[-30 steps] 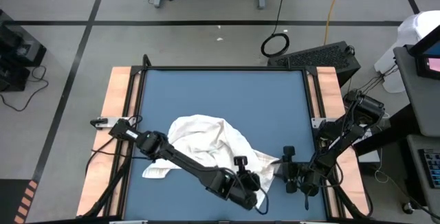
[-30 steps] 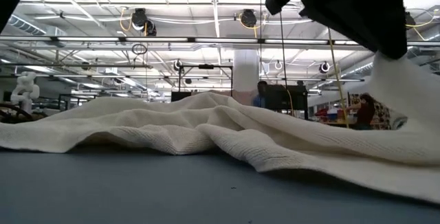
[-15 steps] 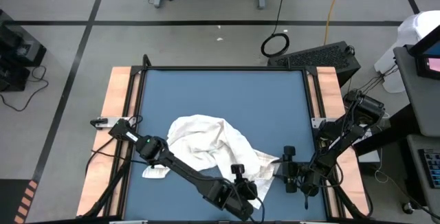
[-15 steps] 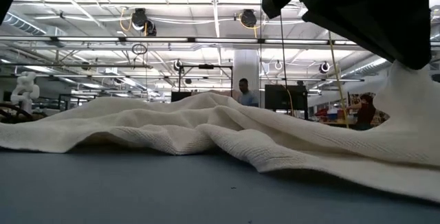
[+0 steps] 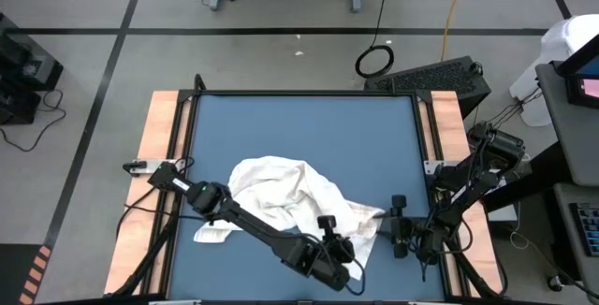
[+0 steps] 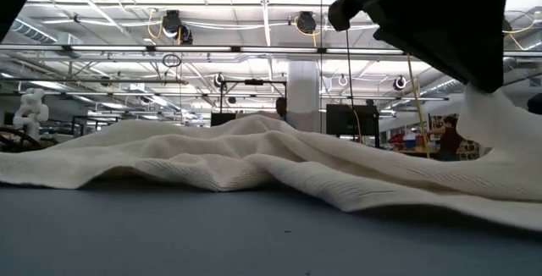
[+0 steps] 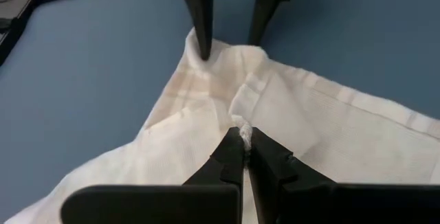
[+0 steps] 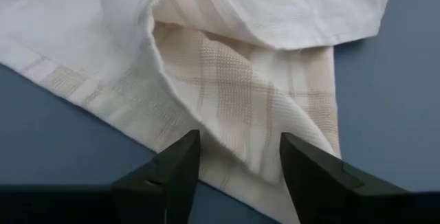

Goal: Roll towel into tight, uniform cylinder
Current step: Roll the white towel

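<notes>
Towel: your towel (image 5: 298, 197) lies crumpled and unrolled on the near half of the blue mat (image 5: 299, 127) that covers the counter, with one corner stretched toward the right arm.

Left claw: your left claw (image 7: 242, 141) is pinched tight on a small fold of the towel near that right-hand corner; the wrist view shows cloth squeezed between the two tips.

Right claw: your right claw (image 8: 237, 152) stands partly open just at the towel's corner, fingers astride the hem, gripping nothing you can see. From above it sits beside the cloth at the mat's near right edge (image 5: 404, 235).

Just changed: over the last second your left arm swung its claw toward the near edge and then back, dragging the pinched fold with it, so the corner now reaches a little farther right. Your right claw shifted only slightly, staying at the towel's corner, and its opening narrowed a little.

Meaning for the task: in my judgement you are still spreading the towel, not rolling it. No cylinder has begun; the cloth needs flattening and a straight edge first.

Risk: pulling from one pinch may bunch the far side further.
</notes>
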Tool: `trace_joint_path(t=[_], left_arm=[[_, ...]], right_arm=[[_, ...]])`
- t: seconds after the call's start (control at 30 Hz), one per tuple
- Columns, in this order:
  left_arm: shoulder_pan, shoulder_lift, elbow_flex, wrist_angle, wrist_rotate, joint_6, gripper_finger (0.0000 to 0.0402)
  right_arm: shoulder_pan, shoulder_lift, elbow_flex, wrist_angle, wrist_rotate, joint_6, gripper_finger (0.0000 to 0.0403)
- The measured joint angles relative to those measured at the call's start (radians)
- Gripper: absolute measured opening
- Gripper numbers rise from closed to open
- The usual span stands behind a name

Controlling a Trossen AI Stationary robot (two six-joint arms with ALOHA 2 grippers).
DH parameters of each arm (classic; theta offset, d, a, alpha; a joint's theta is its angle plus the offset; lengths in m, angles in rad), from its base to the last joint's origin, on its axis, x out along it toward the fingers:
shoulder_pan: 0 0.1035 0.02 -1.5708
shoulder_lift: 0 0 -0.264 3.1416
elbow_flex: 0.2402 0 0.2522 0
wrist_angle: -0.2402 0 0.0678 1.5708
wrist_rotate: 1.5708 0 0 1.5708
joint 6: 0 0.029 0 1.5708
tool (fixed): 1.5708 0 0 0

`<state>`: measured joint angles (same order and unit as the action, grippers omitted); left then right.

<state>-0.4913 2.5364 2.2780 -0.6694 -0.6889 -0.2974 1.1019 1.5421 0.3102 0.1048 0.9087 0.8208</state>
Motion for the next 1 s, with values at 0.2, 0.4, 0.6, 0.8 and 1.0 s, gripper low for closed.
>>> trace_joint_path(t=[0.2, 0.4, 0.6, 0.8, 1.0], left_arm=[[0.015, 0.022, 0.000, -0.001, 0.021, 0.015, 0.0013], [0.010, 0.023, 0.000, -0.002, 0.029, 0.016, 0.0014], [-0.001, 0.023, 0.000, -0.044, 0.030, 0.015, 0.0015], [-0.005, 0.024, 0.000, -0.040, 0.030, -0.027, 0.0015], [-0.014, 0.024, 0.000, -0.041, 0.030, -0.038, 0.0015]], right_arm=[[-0.002, 0.000, -0.007, 0.001, -0.002, 0.003, 0.0187], [-0.003, 0.000, -0.008, 0.040, -0.046, 0.009, 0.0187], [-0.003, 0.000, -0.008, 0.057, -0.070, 0.035, 0.0192], [0.001, -0.001, -0.007, 0.063, -0.112, 0.076, 0.0186], [0.013, -0.001, -0.007, 0.060, -0.117, 0.068, 0.0184]])
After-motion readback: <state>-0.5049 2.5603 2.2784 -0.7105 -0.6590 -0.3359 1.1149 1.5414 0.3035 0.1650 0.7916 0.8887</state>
